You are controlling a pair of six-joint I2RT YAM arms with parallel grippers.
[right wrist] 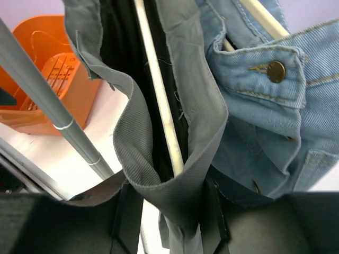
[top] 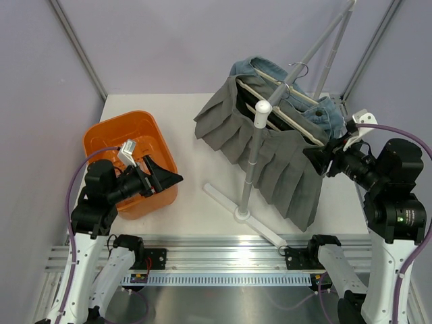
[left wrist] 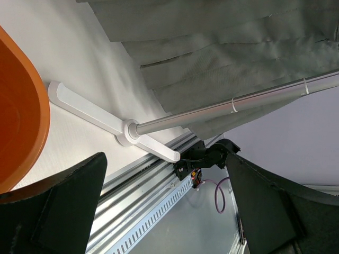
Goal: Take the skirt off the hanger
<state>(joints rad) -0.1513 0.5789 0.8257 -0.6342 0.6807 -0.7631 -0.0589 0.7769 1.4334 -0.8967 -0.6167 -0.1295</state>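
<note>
A grey pleated skirt (top: 270, 152) hangs on a pale wooden hanger (top: 283, 118) from the white clothes rack. A blue denim garment (top: 260, 69) hangs on a second hanger behind it. My right gripper (top: 322, 156) is at the skirt's right end. In the right wrist view my right gripper (right wrist: 169, 211) is closing on the folded grey waistband (right wrist: 175, 174), with the hanger bar (right wrist: 159, 100) running just above. My left gripper (top: 165, 179) is open and empty beside the orange basket, pointing at the rack base; it also shows in the left wrist view (left wrist: 169, 211).
An orange basket (top: 111, 135) stands at the left of the table. The rack's grey pole (top: 255, 148) rises from a white cross foot (top: 239, 209) near the front edge. The metal rail (top: 223, 260) with both arm bases runs along the front.
</note>
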